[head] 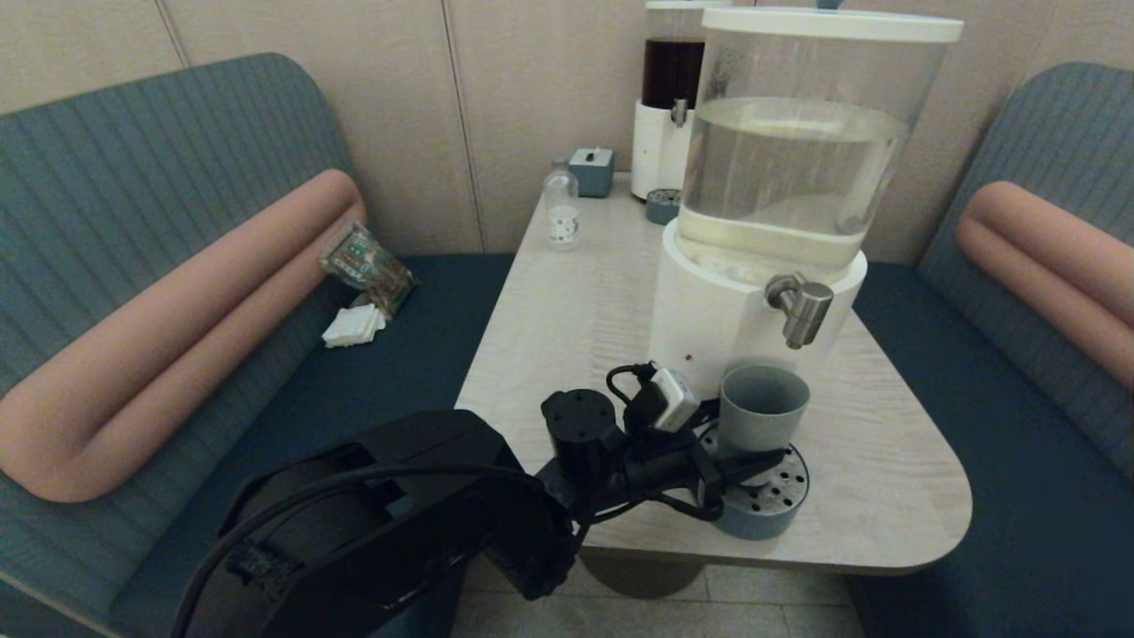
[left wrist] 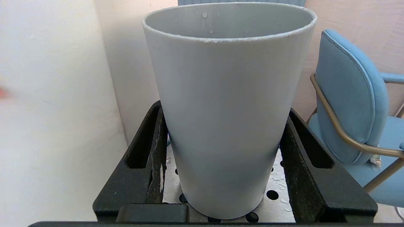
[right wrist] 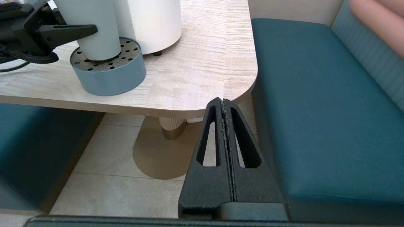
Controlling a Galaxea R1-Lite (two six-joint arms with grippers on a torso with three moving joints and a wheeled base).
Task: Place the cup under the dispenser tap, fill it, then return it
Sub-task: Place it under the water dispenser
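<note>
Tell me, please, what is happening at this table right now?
The left end effector is shut on the grey-green cup, which stands upright on the perforated drip tray beneath the steel dispenser tap. No liquid can be seen flowing. The right end effector is shut and empty, parked in front of the table edge.

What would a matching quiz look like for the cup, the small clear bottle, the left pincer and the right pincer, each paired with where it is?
Things:
1. cup
2. small clear bottle
3. left pincer
4. right pincer

Places:
A. in front of the table's edge, above the floor
B. upright on the perforated drip tray, below the dispenser tap
C. around the cup's lower part
D. far end of the table, near the wall

Pairs: 1-B, 2-D, 3-C, 4-A
</note>
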